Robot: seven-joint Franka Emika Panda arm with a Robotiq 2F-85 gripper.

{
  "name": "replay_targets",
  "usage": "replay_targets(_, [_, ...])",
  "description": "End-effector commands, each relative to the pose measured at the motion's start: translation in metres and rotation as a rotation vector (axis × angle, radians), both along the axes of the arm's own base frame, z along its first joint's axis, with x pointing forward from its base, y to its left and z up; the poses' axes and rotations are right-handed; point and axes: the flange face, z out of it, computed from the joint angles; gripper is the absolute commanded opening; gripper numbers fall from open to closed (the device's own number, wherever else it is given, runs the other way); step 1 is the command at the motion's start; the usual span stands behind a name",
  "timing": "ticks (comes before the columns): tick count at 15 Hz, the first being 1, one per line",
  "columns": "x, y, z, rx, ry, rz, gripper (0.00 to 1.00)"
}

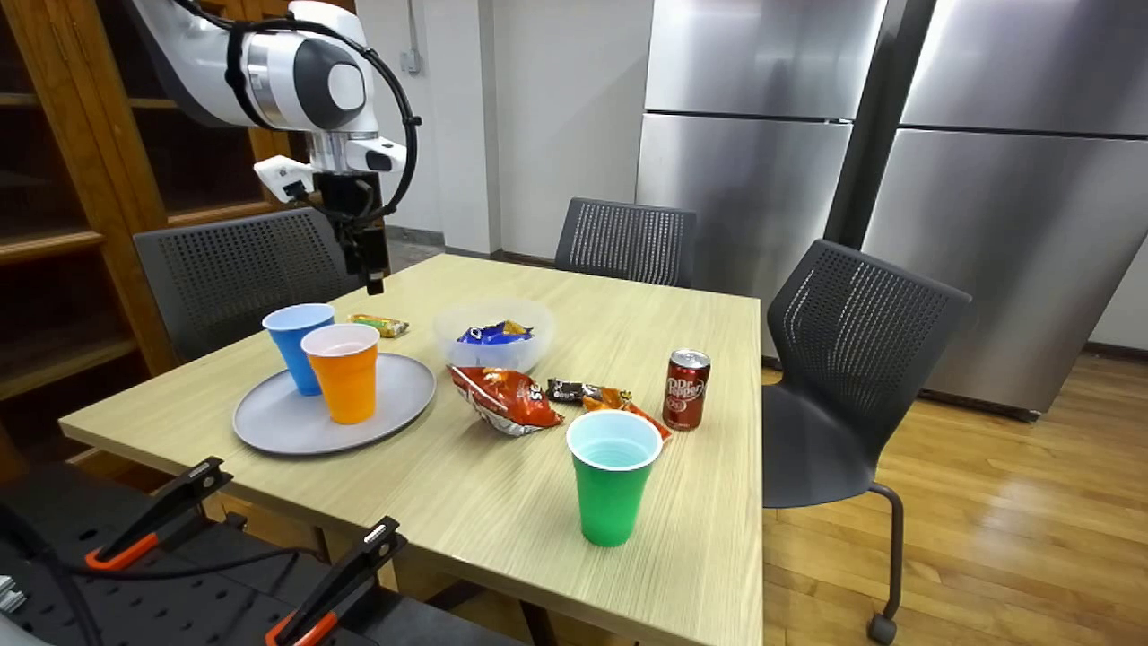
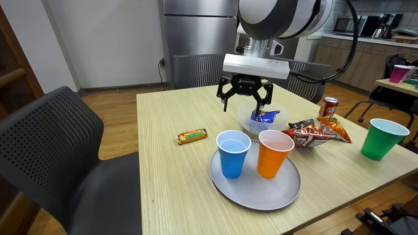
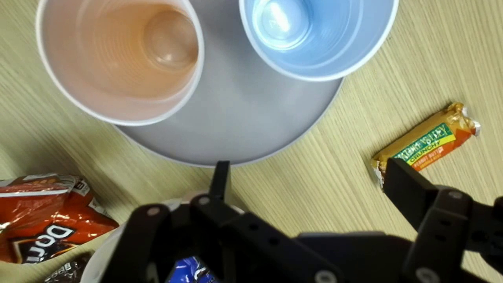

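A black two-fingered Robotiq gripper hangs, fingers spread wide in open air, above a pale wood-grain table where a gold-and-orange wrapped granola bar lies near a translucent white plastic bowl containing a blue foil packet.

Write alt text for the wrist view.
Open, empty jaws hang over a pale table, partly hiding a Nature Valley bar. Toward the top, an orange cup and a blue cup stand on a gray plate; a red Doritos bag lies lower left.
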Motion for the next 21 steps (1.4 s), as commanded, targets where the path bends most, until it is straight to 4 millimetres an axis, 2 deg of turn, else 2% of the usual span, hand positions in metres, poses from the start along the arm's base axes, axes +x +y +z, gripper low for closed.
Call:
replay_targets(1, [-0.003,-0.024,0.018,0.022,-0.036,-0.019,1.0])
replay_targets(6, [-0.008,-0.063,0.027,0.03,-0.057,-0.068,1.0])
replay_targets(11, [-0.02,-0.111,0.029,0.036,-0.037,-0.12,1.0])
replay_targets(21, [-0.045,-0.221,0.002,0.098,0.048,-0.235,1.0])
